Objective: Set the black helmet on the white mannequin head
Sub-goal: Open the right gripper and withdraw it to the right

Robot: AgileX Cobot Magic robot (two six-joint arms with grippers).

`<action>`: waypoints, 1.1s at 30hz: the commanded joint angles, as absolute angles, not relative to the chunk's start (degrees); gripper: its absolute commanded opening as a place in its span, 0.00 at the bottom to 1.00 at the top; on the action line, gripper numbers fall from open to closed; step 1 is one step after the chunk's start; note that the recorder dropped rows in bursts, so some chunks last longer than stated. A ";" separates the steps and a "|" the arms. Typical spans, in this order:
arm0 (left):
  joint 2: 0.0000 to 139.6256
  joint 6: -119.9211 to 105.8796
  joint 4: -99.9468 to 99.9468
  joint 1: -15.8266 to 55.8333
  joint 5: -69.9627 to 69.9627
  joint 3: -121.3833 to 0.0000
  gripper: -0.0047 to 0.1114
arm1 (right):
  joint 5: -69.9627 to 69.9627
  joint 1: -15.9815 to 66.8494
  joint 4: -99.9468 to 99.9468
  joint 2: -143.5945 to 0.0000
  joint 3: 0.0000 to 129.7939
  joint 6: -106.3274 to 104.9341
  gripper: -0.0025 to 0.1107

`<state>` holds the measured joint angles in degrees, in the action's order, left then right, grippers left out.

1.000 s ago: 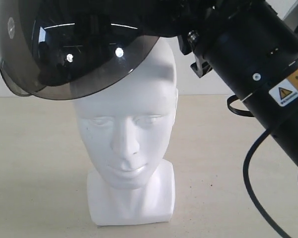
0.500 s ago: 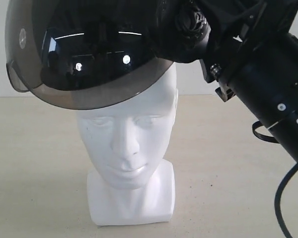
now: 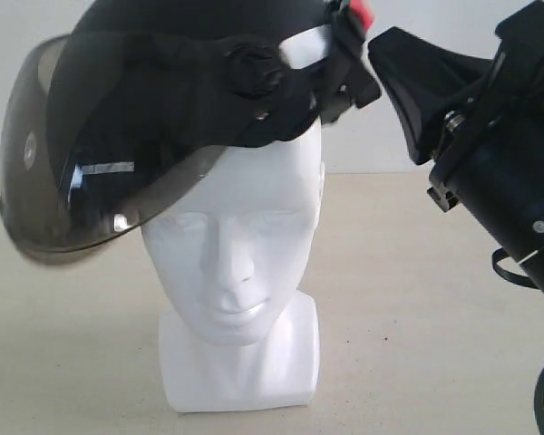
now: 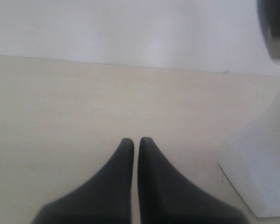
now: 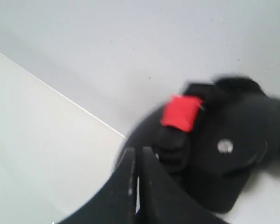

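Observation:
The black helmet (image 3: 190, 100) rests tilted on top of the white mannequin head (image 3: 240, 245). Its smoky visor (image 3: 82, 190) hangs down beside the forehead and the red buckle (image 3: 361, 13) shows at the rear top. My right gripper (image 3: 376, 45) is shut just beside the helmet's rear straps, holding nothing. The right wrist view shows its tips (image 5: 136, 151) together in front of the helmet (image 5: 233, 140) and buckle (image 5: 181, 113). My left gripper (image 4: 133, 141) is shut low over the table, beside the mannequin's neck base (image 4: 266, 172). It is not visible in the exterior view.
The mannequin stands on a beige table (image 3: 63, 317) before a white wall (image 3: 408, 136). The right arm's black body (image 3: 508, 190) and a cable fill the right side of the exterior view.
The helmet has swung down onto the head, with its visor now lower and further left. My right gripper has let go of it and drawn back to the right.

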<state>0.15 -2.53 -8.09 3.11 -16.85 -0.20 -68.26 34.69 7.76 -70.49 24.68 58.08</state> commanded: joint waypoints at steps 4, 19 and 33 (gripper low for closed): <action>0.00 -2.54 -8.52 2.91 -16.67 0.00 0.08 | -69.96 34.23 8.82 -69.79 22.11 56.93 0.02; 0.00 -2.54 -8.52 2.91 -16.67 0.00 0.08 | -69.96 34.23 9.42 -65.69 21.11 53.43 0.02; 0.00 -2.54 -8.52 2.91 -16.67 0.00 0.08 | -67.07 28.88 4.78 -54.22 19.07 44.17 0.02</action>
<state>0.15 -2.53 -8.09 3.11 -16.85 -0.20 -69.22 29.97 8.22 -55.57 18.74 46.18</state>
